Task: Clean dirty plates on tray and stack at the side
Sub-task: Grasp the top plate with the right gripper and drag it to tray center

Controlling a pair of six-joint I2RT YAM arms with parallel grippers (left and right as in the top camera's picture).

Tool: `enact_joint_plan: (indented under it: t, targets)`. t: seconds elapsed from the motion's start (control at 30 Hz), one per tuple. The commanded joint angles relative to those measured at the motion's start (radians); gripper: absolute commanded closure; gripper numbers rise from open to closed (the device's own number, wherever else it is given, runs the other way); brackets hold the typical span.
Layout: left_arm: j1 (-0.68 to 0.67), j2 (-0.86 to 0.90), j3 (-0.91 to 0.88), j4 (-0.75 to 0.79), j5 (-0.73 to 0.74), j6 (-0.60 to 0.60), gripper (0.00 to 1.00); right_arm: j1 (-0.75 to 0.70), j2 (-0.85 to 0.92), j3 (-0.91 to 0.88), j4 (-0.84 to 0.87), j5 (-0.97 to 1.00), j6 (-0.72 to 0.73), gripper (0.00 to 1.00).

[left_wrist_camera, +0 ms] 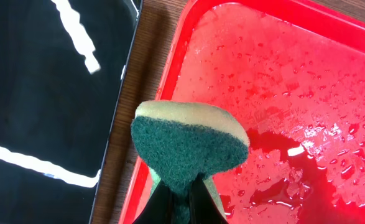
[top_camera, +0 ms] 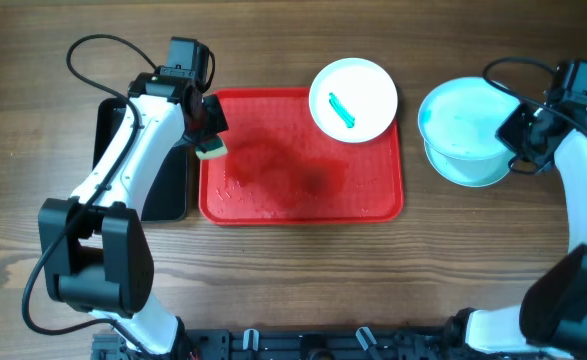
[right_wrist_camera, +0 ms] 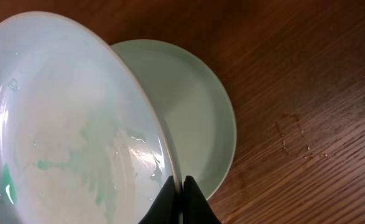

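The red tray point(top_camera: 373, 195) lies mid-table, wet. A white plate point(top_camera: 368, 115) with a green smear sits on its far right corner. My left gripper point(top_camera: 211, 140) is shut on a green-and-yellow sponge point(left_wrist_camera: 188, 140), held over the tray's left rim point(left_wrist_camera: 163, 112). My right gripper point(right_wrist_camera: 182, 186) is shut on the rim of a pale mint-blue plate point(right_wrist_camera: 64, 124) with faint green smears, holding it tilted above a second mint plate point(right_wrist_camera: 201, 118) that lies on the table right of the tray. In the overhead view the held plate point(top_camera: 463, 120) overlaps the lower one point(top_camera: 473, 172).
A black tray point(top_camera: 168, 190) lies left of the red tray, under my left arm, and fills the left of the left wrist view point(left_wrist_camera: 45, 112). Bare wooden table point(right_wrist_camera: 306, 124) surrounds the plates. Cables run along my arms.
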Motion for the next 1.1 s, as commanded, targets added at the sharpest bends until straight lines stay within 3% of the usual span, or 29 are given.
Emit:
enact_joint_plan:
  t: [0.0, 0.13, 0.17, 0.2, 0.23, 0.37, 0.43, 0.53, 0.7, 0.93, 1.07]
  targets:
    - [0.000, -0.001, 0.011, 0.006, 0.013, -0.018, 0.96, -0.011, 0.073, -0.011, 0.005, 0.081, 0.050, 0.96]
    - [0.000, -0.001, 0.011, 0.006, 0.013, -0.018, 0.96, -0.031, 0.127, -0.011, 0.006, 0.092, 0.068, 0.96]
    - [0.000, -0.001, 0.011, 0.006, 0.013, -0.018, 0.96, -0.031, 0.136, -0.011, 0.010, 0.090, 0.069, 0.83]
    - [0.000, -0.001, 0.011, 0.006, 0.013, -0.018, 0.96, -0.030, 0.140, -0.011, 0.013, 0.090, 0.068, 0.49]
    - [0.000, -0.001, 0.011, 0.006, 0.013, -0.018, 0.96, -0.030, 0.140, -0.011, 0.021, 0.079, 0.067, 0.41]
    - [0.000, -0.001, 0.011, 0.010, 0.013, -0.018, 0.96, -0.011, 0.140, 0.005, 0.060, -0.188, -0.067, 0.35]
    - [0.000, -0.001, 0.011, 0.010, 0.013, -0.018, 0.96, 0.068, 0.140, 0.030, 0.068, -0.288, -0.116, 0.36]
    - [0.000, -0.001, 0.011, 0.010, 0.013, -0.018, 0.96, 0.208, 0.140, 0.032, 0.131, -0.304, -0.076, 0.40]
    - [0.000, -0.001, 0.011, 0.010, 0.013, -0.018, 0.96, 0.421, 0.185, 0.026, 0.251, -0.138, 0.103, 0.63]
    - [0.000, -0.001, 0.011, 0.009, 0.013, -0.018, 0.96, 0.500, 0.369, 0.025, 0.331, -0.143, 0.171, 0.73]
    - [0.000, -0.001, 0.011, 0.010, 0.013, -0.018, 0.96, 0.503, 0.370, 0.026, 0.306, -0.214, 0.146, 0.91]
